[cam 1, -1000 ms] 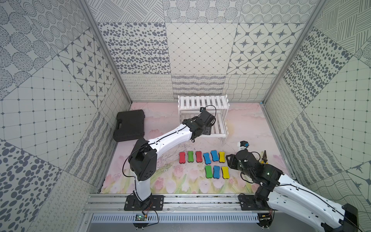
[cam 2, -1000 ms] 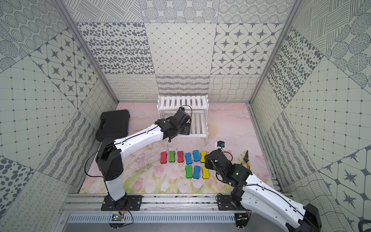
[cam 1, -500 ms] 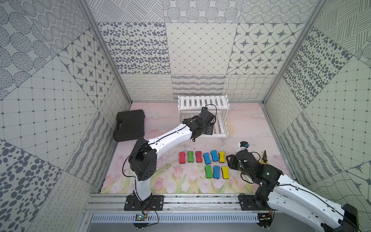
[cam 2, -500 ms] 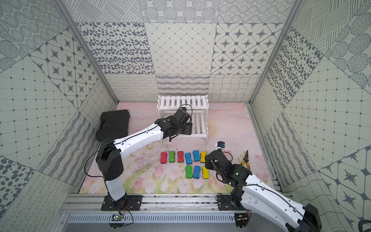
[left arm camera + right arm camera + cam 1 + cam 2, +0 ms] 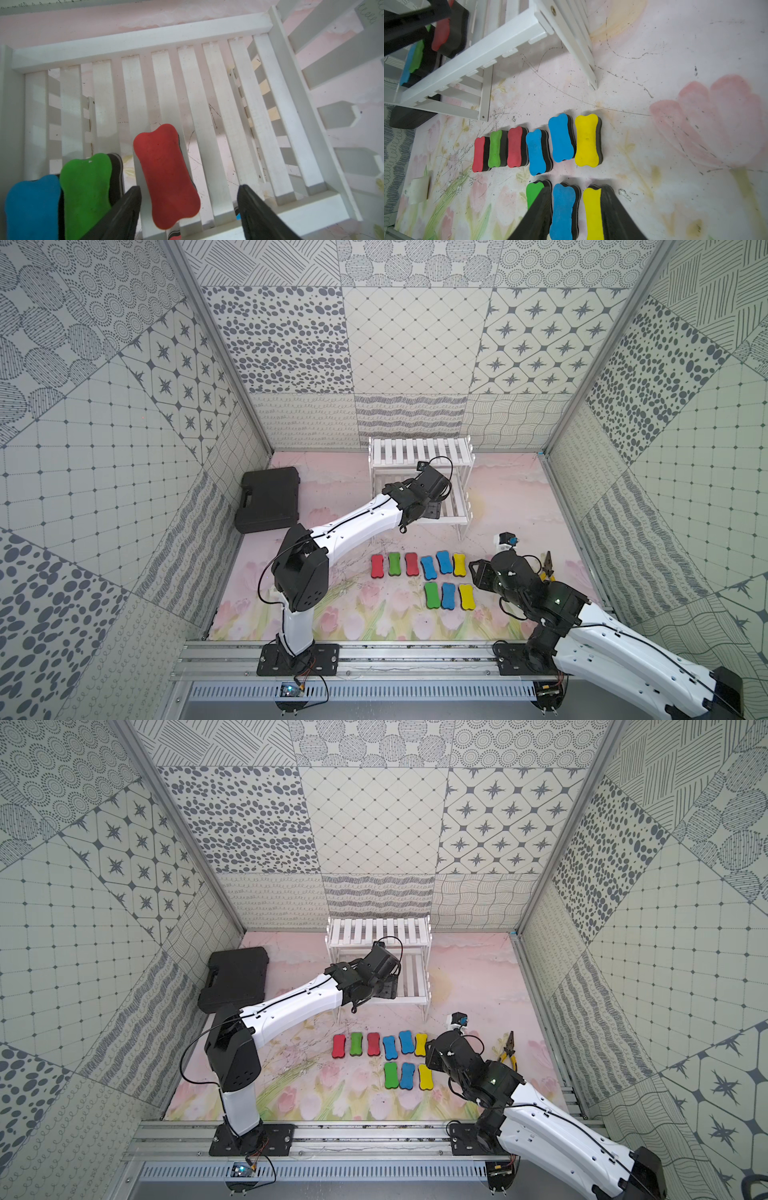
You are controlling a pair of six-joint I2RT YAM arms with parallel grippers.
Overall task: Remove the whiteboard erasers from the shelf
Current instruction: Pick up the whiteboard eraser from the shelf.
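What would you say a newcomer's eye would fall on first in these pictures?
Probably the nine bright erasers, laid in two rows on the flowery mat in front of the white shelf. Next comes the left tool, hovering over the shelf's lower tier with a red eraser lying between its open jaws. A green eraser and a blue eraser sit beside it.
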